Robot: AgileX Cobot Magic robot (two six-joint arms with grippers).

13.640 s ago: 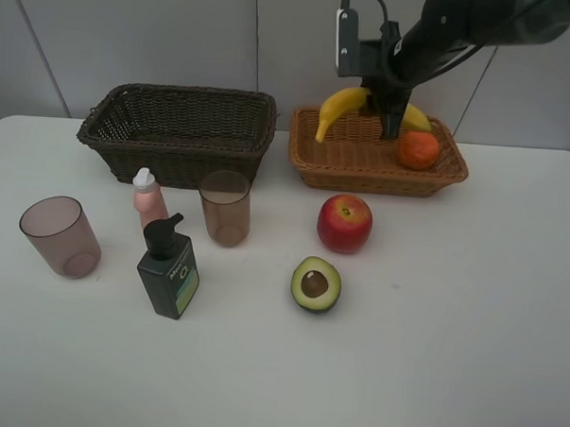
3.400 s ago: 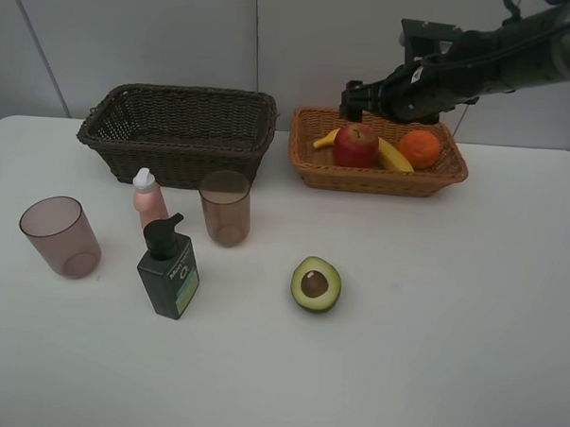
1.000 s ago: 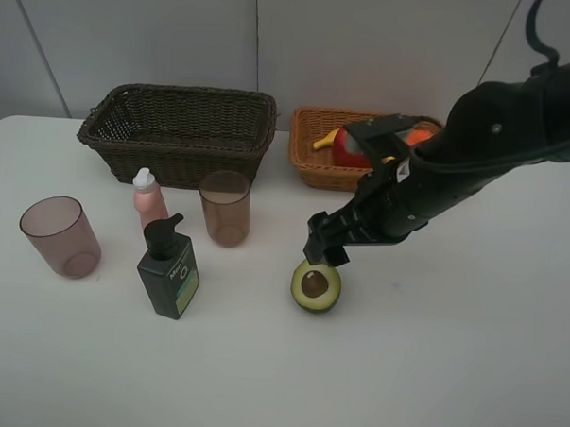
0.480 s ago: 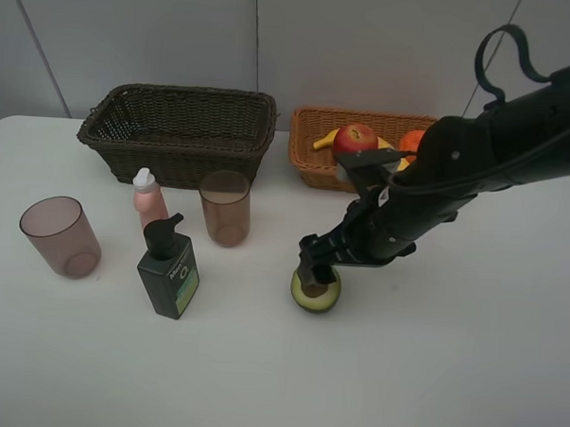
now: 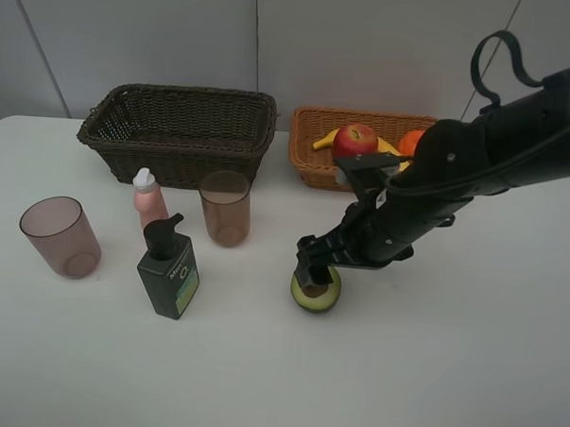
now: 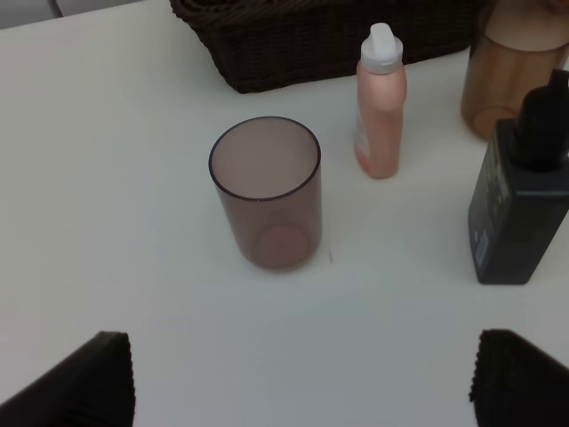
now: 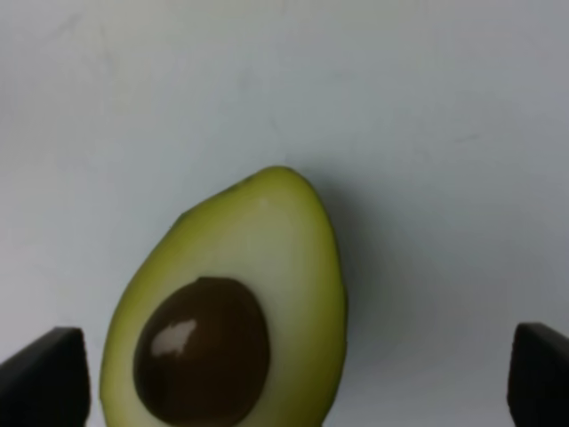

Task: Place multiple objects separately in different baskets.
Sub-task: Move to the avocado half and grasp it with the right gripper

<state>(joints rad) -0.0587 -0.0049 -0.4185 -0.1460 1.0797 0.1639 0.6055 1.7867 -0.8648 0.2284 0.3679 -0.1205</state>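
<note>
One avocado half (image 5: 315, 296) sits cut side up on the white table (image 5: 448, 372), a bit right of centre in the lower half of the overhead frame. My right gripper (image 5: 316, 264) is down right over it and covers its upper edge from that angle. On the right wrist cam the jaws are spread wide, one dark fingertip in each bottom corner, with the avocado between them and nearer the lower-left one. I can't see either pad touching it, so nothing's grabbed.

Up top right, the light basket (image 5: 306, 167) has the apple (image 5: 355, 140), banana (image 5: 323, 140) and orange (image 5: 411, 141) in it. The dark basket (image 5: 175, 133) is at upper left. In front of it stand the pink bottle (image 5: 149, 200), the pump bottle (image 5: 170, 268) and two cups (image 5: 61, 236) (image 5: 225, 207), all on the table.

My left gripper (image 6: 302, 382) is wide open too, holding nothing, above bare table near the far-left cup.
</note>
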